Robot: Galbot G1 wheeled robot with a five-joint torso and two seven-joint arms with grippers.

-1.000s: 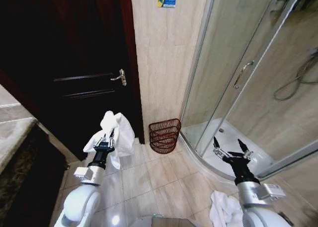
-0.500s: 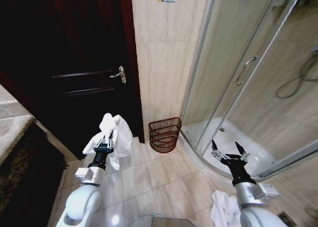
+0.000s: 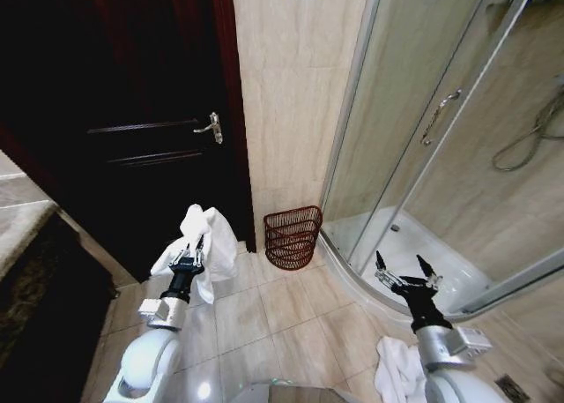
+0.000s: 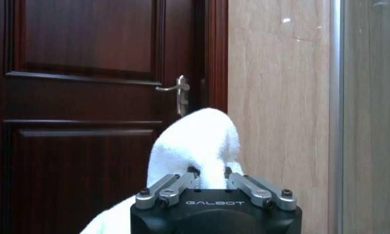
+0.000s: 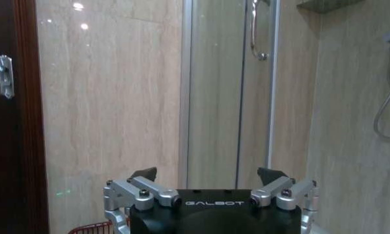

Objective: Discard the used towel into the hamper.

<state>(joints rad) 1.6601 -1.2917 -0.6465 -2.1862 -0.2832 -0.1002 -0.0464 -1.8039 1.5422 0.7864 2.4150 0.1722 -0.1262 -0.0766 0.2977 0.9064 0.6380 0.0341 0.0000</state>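
A white towel (image 3: 204, 240) hangs from my left gripper (image 3: 189, 257), which is shut on it at the lower left, in front of the dark door. In the left wrist view the towel (image 4: 195, 146) bulges up between the closed fingers (image 4: 175, 184). The hamper (image 3: 292, 237), a small dark red-brown wire basket, stands on the floor against the tiled wall, to the right of the towel and apart from it. Its rim (image 5: 91, 227) peeks into the right wrist view. My right gripper (image 3: 401, 272) is held open and empty near the shower's curved threshold.
A dark wooden door (image 3: 132, 112) with a metal handle (image 3: 211, 128) fills the left. The glass shower enclosure (image 3: 441, 138) takes the right. Another white cloth (image 3: 398, 361) lies on the floor by my right arm. A dark counter edge (image 3: 35, 271) runs along the far left.
The whole head view has shifted slightly, so the camera has moved. Both arms have lowered slightly; the towel stays in the left gripper.
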